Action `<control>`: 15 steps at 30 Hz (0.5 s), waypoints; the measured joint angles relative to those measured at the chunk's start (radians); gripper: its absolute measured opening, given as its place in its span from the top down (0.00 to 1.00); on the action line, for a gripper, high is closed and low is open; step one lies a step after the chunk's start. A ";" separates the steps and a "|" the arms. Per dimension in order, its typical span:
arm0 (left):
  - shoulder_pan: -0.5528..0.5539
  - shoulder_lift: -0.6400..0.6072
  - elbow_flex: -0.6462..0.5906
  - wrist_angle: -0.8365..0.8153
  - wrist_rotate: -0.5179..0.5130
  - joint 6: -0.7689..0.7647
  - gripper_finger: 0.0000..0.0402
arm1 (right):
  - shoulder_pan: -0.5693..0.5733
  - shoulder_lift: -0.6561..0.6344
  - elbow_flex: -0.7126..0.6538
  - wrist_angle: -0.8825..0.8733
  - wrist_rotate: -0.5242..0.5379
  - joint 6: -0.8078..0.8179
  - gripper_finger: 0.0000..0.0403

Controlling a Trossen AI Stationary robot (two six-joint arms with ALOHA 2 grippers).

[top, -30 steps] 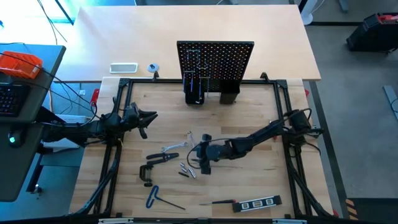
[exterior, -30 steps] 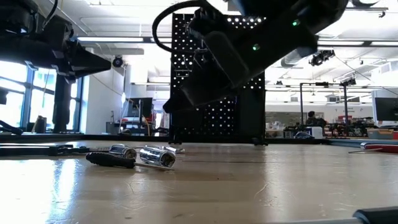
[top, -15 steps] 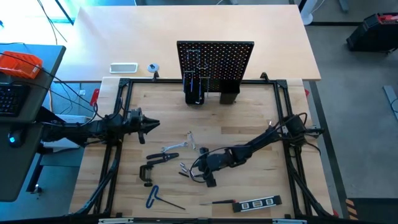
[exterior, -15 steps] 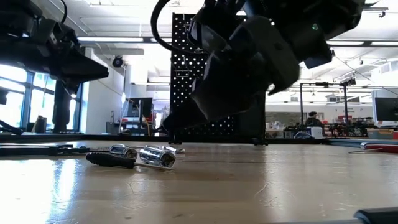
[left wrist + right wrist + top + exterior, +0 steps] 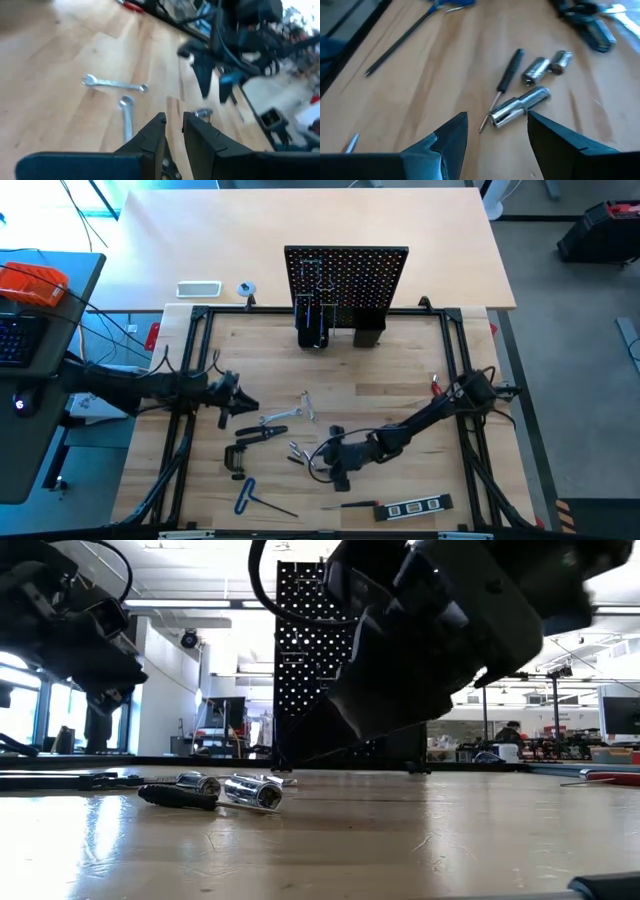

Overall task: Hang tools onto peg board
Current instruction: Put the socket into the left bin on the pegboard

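Reaching for the next tool is the step we judge to be in hand, since most of the tools lie flat on the table [image 5: 400, 370] and neither arm carries anything.

On the left, our left gripper [image 5: 243, 404] hovers over the middle-left part of the table, its fingers [image 5: 152, 136] drawn close with only a narrow gap and nothing between them. Ahead of it lie two silver wrenches [image 5: 114, 84], and just near of them the black-handled pliers [image 5: 257, 435], the black C-clamp [image 5: 234, 461] and the blue-handled hex key [image 5: 248, 496].

At the centre, far from us, the peg board [image 5: 346, 280] stands upright, well apart from both arms.

To the right of centre, our right arm stretches in low from the right edge, and our right gripper [image 5: 335, 463] hangs with its fingers [image 5: 451, 135] spread about halfway over a small screwdriver [image 5: 509, 70] and three silver sockets [image 5: 520, 106]. Near of it lies the black marked level [image 5: 413, 507].

Next, we reckon, the right gripper must drop straight down so the spread fingers straddle one slim piece, then close; the rounded sockets could roll away if nudged.
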 joint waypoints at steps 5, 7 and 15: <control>-0.117 0.151 0.000 0.221 -0.027 0.106 0.85 | 0.037 0.000 0.000 0.019 0.146 0.152 0.50; -0.154 0.221 0.000 0.313 -0.029 0.146 0.85 | 0.055 0.000 0.000 0.019 0.189 0.204 0.50; -0.268 0.563 0.012 0.560 -0.132 0.240 0.83 | 0.123 0.000 0.000 -0.007 0.308 0.346 0.50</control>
